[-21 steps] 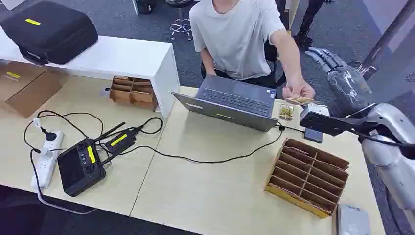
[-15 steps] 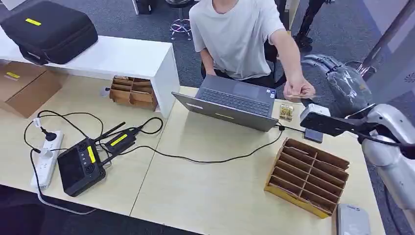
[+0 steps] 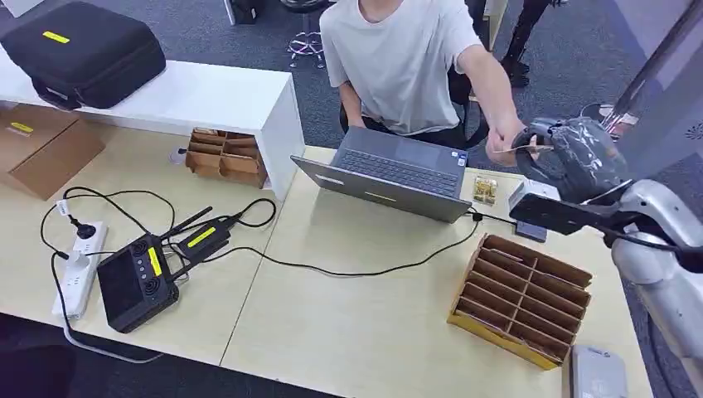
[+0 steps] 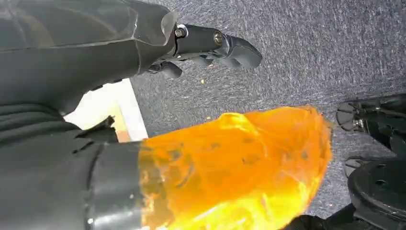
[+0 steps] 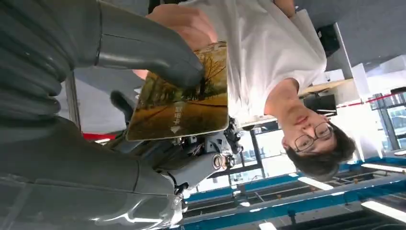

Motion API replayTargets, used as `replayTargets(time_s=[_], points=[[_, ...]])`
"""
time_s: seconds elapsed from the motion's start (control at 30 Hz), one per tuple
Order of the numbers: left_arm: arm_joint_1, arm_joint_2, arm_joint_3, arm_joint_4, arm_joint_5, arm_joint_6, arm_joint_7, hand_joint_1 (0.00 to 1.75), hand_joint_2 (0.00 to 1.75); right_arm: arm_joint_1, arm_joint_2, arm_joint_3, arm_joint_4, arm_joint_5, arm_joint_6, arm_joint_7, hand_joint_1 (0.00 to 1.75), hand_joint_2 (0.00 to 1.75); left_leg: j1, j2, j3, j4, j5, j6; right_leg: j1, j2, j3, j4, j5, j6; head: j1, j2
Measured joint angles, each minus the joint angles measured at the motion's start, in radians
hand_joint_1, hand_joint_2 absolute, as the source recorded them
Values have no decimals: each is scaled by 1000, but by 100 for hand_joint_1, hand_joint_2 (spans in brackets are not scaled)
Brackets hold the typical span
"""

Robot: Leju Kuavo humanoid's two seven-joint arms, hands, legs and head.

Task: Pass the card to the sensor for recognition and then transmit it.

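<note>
Grey laptop [image 3: 396, 172] beside card [image 5: 184, 96], cardboard organizer [image 3: 522, 298] near

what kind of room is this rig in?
Likely an office or lab test area: grey carpet floor, light wood desks holding a laptop and power strip, and a seated person.

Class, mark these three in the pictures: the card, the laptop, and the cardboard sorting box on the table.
card [image 5: 184, 103], right wrist view, on its printed face.
laptop [image 3: 398, 170], head view, on its keyboard.
cardboard sorting box [image 3: 522, 297], head view, on its dividers.
</note>
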Motion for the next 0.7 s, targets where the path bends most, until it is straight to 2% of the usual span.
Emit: replayTargets(time_s=[0.07,0.1,0.7], points=[[0,0,0,0,-3,0,0,0,0,1,0,0,0,0,0,0,175,175,0,0,0,0,0,0,0,0,0,0,0,0,0,0],[0,0,0,0,-3,-1,0,0,175,1,0,-2,0,0,0,0,175,175,0,0,0,0,0,0,0,0,0,0,0,0,0,0],[-6,0,16,5,-10,-16,-17,0,175,17,-1,-24,-17,-12,-6,-5,175,175,0,0,0,0,0,0,0,0,0,0,0,0,0,0]])
